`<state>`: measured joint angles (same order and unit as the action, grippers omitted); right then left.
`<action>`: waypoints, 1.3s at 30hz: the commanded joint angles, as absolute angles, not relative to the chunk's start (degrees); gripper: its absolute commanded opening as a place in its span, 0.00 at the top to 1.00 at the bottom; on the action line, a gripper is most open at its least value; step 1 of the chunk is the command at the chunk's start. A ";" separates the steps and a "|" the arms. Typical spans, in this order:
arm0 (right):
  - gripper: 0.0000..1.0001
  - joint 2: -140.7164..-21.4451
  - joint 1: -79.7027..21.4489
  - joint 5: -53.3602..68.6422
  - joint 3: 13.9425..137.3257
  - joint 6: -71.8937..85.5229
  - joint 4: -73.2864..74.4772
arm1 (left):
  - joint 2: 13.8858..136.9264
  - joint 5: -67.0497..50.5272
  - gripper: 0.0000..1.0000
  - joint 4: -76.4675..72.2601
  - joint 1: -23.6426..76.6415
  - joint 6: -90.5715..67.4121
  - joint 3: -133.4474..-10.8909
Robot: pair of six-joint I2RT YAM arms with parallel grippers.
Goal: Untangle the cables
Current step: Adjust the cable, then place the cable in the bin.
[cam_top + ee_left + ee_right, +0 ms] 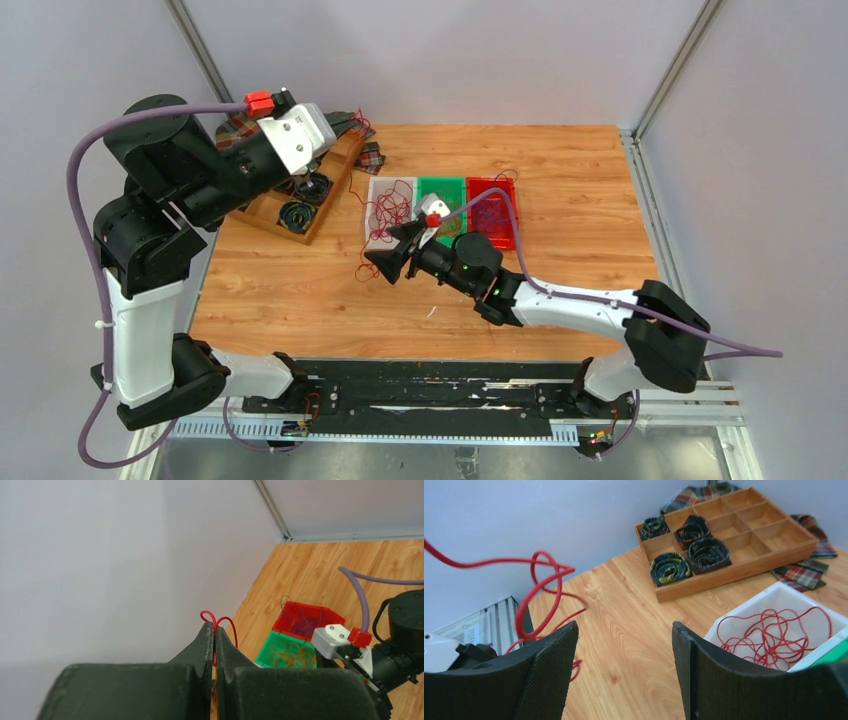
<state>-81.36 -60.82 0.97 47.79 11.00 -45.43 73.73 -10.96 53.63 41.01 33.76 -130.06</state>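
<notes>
My left gripper (215,627) is raised high at the back left (345,125) and is shut on a thin red cable (206,613) that loops out above its tips. My right gripper (624,625) hovers open over the wood, just in front of the white bin (744,611), with nothing between its fingers. A red cable (540,582) hangs in loops beside its left finger (549,670) and trails onto the table (372,268). More red cables (774,630) lie in the white bin, orange ones (287,655) in the green bin, purple ones (302,622) in the red bin.
A wooden divided tray (268,210) with coiled dark ties (706,552) stands at the back left, plaid cloths (370,157) beside it. The three bins (443,182) sit side by side mid-table. Walls close in on the left and the back.
</notes>
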 commanded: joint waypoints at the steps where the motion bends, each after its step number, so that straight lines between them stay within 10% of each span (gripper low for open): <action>1: 0.34 -84.47 -61.61 3.42 49.85 12.25 -50.21 | 72.30 -11.78 1.00 52.49 41.13 32.70 -129.68; 39: 0.23 -63.02 -57.30 -32.00 26.45 15.65 -45.36 | 79.79 0.93 0.99 36.09 32.24 39.70 -109.03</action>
